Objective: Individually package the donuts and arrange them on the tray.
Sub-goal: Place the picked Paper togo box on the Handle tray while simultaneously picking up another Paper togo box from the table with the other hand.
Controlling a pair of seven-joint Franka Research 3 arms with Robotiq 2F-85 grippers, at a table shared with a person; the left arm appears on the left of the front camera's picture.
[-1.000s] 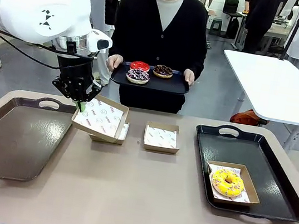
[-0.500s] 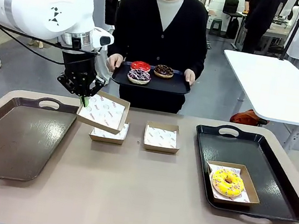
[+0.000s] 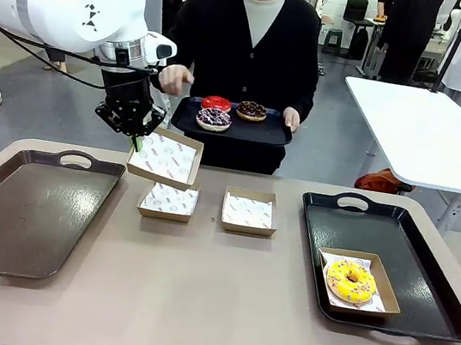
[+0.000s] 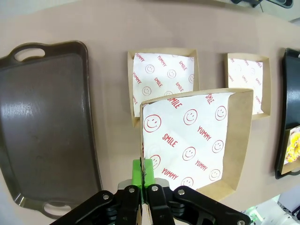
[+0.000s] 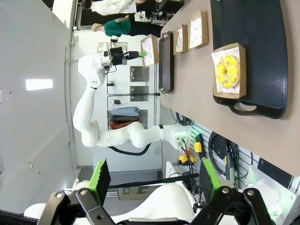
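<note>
1. Claw, left (image 3: 135, 139): pinched shut on one side wall of a shallow brown cardboard box lined with white printed paper (image 3: 166, 158). It holds the box tilted in the air over the desk (image 3: 193, 306), on the person's side. I judge the box is offered up so that a donut can be laid in it.
2. Claw, right (image 5: 154, 180): green pads spread wide with nothing between them, parked off the end of the desk.
3. Spare packaging: second lined box (image 3: 169, 201) and third lined box (image 3: 249, 211) lie flat at mid-desk, unfilled. I take them as waiting their turn.
4. Finished stock: yellow-glazed ring donut (image 3: 351, 282), boxed, sits on the large black tray (image 3: 430, 289) at my right.
5. Unpacked stock: red-glazed donut (image 3: 216, 102), chocolate sprinkled donut (image 3: 251, 109) and dark purple sprinkled donut (image 3: 213, 117) lie on a small black serving tray (image 3: 258, 132). One of the person's hands (image 3: 291, 118) grips the tray. The other hand (image 3: 173, 79) is raised near my left arm.
6. Brown tray (image 3: 25, 211): at my left, carrying nothing.
7. Print: the liner paper reads "SMILE" and "YUMMY" in red, among smiling faces. I can read no brand name.
</note>
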